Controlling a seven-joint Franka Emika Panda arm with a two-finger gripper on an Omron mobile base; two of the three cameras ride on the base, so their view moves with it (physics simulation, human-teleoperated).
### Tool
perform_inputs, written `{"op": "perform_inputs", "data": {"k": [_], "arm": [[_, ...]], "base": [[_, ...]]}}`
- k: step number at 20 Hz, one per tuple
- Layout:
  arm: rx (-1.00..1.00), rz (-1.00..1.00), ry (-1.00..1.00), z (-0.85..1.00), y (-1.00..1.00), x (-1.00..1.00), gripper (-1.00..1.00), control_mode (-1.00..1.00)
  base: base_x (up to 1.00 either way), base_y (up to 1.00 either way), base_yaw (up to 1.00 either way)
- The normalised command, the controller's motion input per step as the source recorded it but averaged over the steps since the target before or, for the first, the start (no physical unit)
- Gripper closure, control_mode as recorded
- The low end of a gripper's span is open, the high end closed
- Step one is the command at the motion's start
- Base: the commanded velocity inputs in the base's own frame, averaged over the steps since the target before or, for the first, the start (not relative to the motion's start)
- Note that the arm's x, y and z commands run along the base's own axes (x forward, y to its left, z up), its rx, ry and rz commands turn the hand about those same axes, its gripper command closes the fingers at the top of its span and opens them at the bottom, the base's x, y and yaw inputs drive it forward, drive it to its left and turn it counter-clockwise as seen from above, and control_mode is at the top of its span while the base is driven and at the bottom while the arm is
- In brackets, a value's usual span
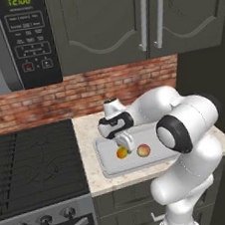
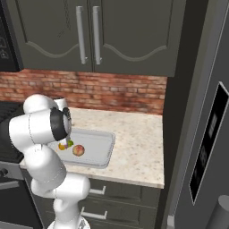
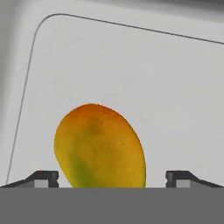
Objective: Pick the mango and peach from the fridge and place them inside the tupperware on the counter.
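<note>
The yellow-green mango (image 1: pixel 122 153) with its orange blush lies in the light grey tupperware (image 1: pixel 108 171) on the beige counter (image 1: pixel 87 130). To its right in the same tray sits the pinkish-red peach (image 1: pixel 144 150). My gripper (image 1: pixel 125 144) hangs right over the mango, open. In the hand view the mango (image 3: pixel 100 146) rests on the tray floor (image 3: pixel 153 78) between the spread fingertips (image 3: pixel 43 177), with a clear gap on the right side. From the right base view, mango (image 2: pixel 62 146) and peach (image 2: pixel 78 150) lie together in the tupperware (image 2: pixel 102 150).
The grey fridge (image 2: pixel 201 134) stands open at the counter's right end. A black stovetop (image 1: pixel 33 160) borders the counter on the left, under a microwave (image 1: pixel 10 42). Dark cabinets (image 1: pixel 137 16) hang above a brick wall (image 1: pixel 57 99).
</note>
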Motion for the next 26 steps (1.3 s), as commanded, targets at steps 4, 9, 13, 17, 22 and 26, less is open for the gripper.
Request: {"op": "perform_inputs", "data": {"k": [4,9,13,17,22,26], "arm": [[0.00,0.00,-0.07,0.34,-0.02,-0.10,-1.00,-1.00],[0.00,0.00,0.00,0.20,-0.01,-0.22,-1.00,-1.00],[0.07,0.00,-0.02,0.25,-0.04,-0.39,-1.00,-1.00],[0.18,-0.03,-0.03,0.38,-0.07,-0.49,-1.00,-1.00],[0.21,-0.06,0.00,0.34,-0.03,-0.46,-1.00,-1.00],[0.23,-0.09,0.00,0.41,0.00,-0.43,-1.00,-1.00]], "base": [[0.00,0.00,0.00],[0.00,0.00,0.00],[0.00,0.00,0.00],[0.00,0.00,0.00],[0.00,0.00,0.00],[0.00,0.00,0.00]]}}
